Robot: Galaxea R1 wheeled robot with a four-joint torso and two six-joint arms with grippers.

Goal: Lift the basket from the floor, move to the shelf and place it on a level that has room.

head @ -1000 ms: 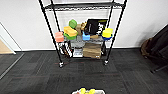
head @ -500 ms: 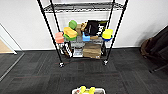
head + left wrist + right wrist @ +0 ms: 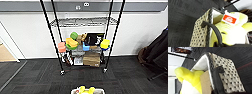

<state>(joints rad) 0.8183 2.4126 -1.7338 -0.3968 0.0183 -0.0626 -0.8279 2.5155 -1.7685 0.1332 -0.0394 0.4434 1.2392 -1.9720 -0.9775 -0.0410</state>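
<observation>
Carpet [image 3: 37, 80] below basket [image 3: 87, 90] (shelf [image 3: 82, 37] ahead).

woven basket [image 3: 87, 90] before black shelf [image 3: 82, 37]

I count one shelf [image 3: 82, 37] ahead of me against the far wall, a black wire rack with four thin posts and two casters I can make out at its near feet. On it I see one bare wire level [image 3: 83, 22] up high and two loaded tiers below; any higher tier is cut off. One brown cardboard box [image 3: 91, 59] sits on the lowest tier. Near me I carry one basket [image 3: 87, 90], with two dark loop handles [image 3: 213, 29], one at each end. Inside lies one yellow plush toy [image 3: 233, 33] bearing one red-and-white tag [image 3: 229, 19].
</observation>
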